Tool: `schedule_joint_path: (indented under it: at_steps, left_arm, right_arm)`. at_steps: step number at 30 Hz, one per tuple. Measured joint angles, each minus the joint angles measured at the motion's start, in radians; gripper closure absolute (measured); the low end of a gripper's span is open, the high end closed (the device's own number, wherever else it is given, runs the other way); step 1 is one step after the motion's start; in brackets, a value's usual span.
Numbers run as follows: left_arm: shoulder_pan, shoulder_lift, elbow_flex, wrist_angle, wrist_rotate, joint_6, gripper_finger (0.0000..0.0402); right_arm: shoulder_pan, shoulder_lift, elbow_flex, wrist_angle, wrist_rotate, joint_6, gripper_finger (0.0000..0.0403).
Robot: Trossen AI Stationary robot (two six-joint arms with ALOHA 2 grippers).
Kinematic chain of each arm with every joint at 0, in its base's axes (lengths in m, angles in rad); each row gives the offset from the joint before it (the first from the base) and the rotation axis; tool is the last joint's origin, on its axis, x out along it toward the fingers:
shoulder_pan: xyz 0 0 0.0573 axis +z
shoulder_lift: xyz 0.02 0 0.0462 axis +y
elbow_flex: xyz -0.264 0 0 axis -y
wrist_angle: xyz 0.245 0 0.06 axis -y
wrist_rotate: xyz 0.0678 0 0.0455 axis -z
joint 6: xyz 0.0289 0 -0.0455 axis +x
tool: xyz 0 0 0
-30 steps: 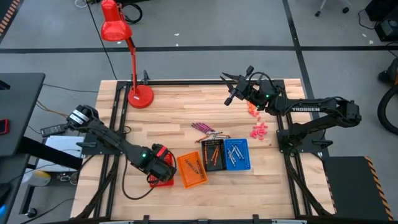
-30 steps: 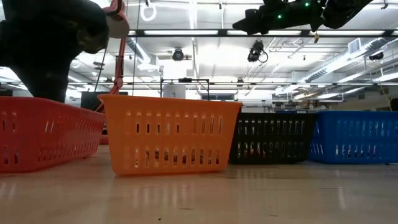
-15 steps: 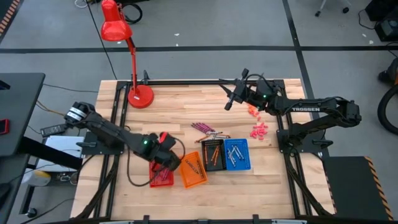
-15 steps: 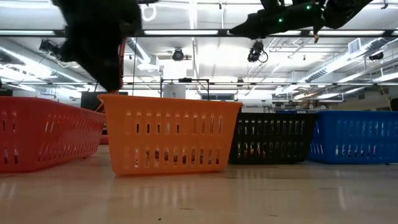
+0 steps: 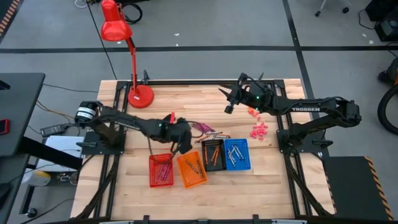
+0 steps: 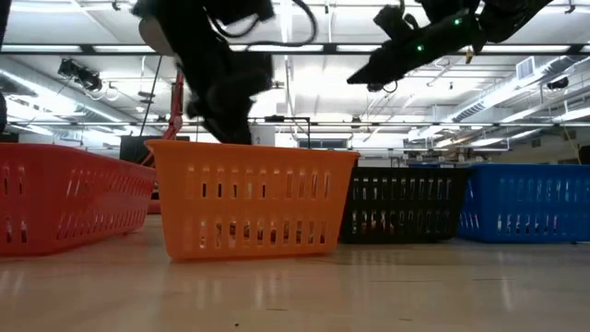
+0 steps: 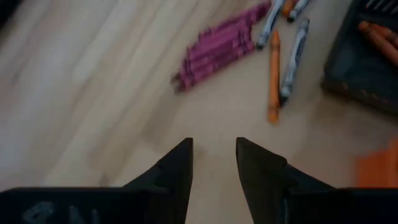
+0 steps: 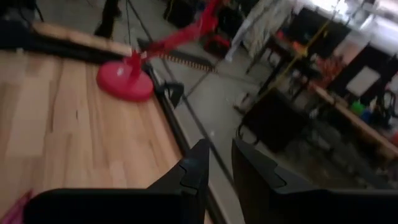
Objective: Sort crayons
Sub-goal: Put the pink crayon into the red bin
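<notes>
I am steering the left gripper (image 7: 213,163), fingers apart and empty, toward the loose crayons (image 7: 219,46) lying beside the black basket (image 5: 213,154). I am aiming to straddle one stick squarely. The right gripper (image 8: 217,163), fingers narrowly apart and empty, is coming down over the table's far part.

a red desk lamp (image 5: 127,50) stands at the far left of the wooden tabletop (image 5: 174,112). four small baskets sit in a near row: red (image 5: 161,170), orange (image 5: 191,170), black (image 5: 212,154), blue (image 5: 236,154). small pink pieces (image 5: 259,130) lie at the right.
</notes>
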Motion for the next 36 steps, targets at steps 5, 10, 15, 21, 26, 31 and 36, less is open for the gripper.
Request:
schedule_joint_path:
  at_steps: [5, 10, 15, 21, 26, 31, 36]
  left_arm:
    - [0.067, 0.075, 0.0, 0.143, 0.0, 0.307, 0.0269]
    - [0.127, 0.144, 0.0, 0.203, 0.055, 0.634, 0.0269]
    - [0.196, 0.172, -0.001, 0.282, 0.176, 0.77, 0.0269]
    - [0.262, 0.172, -0.001, 0.34, 0.33, 0.894, 0.0269]
    - [0.313, 0.174, -0.001, 0.378, 0.43, 0.93, 0.0269]
    - [0.336, 0.174, -0.001, 0.4, 0.544, 0.95, 0.0269]
    - [0.335, 0.174, -0.022, 0.429, 0.599, 0.965, 0.0269]
  right_arm:
    - [0.001, 0.0, 0.0, -0.12, 0.013, 0.059, 0.0328]
    - [0.021, 0.0, 0.0, -0.229, 0.012, 0.09, 0.0328]
    - [0.053, 0.0, 0.0, -0.295, 0.01, 0.124, 0.0328]
    - [0.065, 0.0, 0.0, -0.333, 0.012, 0.157, 0.0328]
    - [0.066, 0.0, 0.0, -0.348, 0.011, 0.168, 0.0328]
    - [0.066, 0.0, 0.0, -0.351, 0.008, 0.168, 0.0328]
    - [0.066, 0.0, 0.0, -0.351, 0.008, 0.167, 0.0328]
